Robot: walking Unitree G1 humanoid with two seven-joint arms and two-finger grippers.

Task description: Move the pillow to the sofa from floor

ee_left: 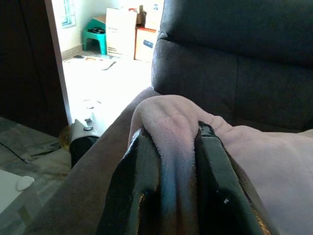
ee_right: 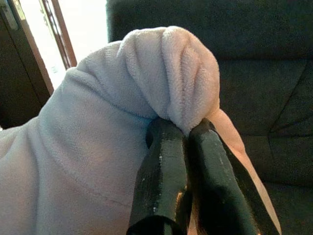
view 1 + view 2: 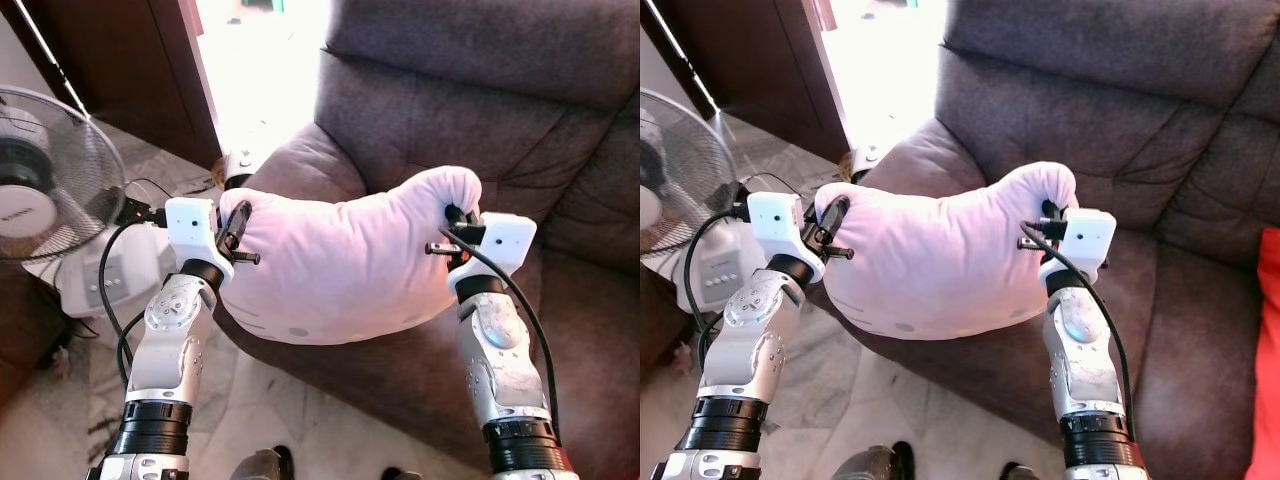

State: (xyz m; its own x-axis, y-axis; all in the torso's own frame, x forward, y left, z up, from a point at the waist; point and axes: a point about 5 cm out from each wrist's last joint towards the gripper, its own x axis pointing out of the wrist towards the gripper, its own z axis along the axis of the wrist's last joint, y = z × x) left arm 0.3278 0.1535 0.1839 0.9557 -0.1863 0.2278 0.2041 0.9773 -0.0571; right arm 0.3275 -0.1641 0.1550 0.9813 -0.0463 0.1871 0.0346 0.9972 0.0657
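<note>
Both grippers, left (image 3: 236, 232) and right (image 3: 455, 233), pinch thin pillow (image 3: 340, 265) folds over the sofa (image 3: 420, 130) at 12 o'clock; we risk slippage.

Blown-out daylight from the doorway (image 3: 262, 70), total glare there. Sofa (image 3: 480, 110) dim and shadowy. Sharp head views; wrist views soft up close.

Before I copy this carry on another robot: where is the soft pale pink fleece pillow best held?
By its two end corners, one from each side, as now: left gripper and right gripper each pinch a bunched fold of the pale pink fleece pillow, so it hangs level above the grey sofa.
</note>
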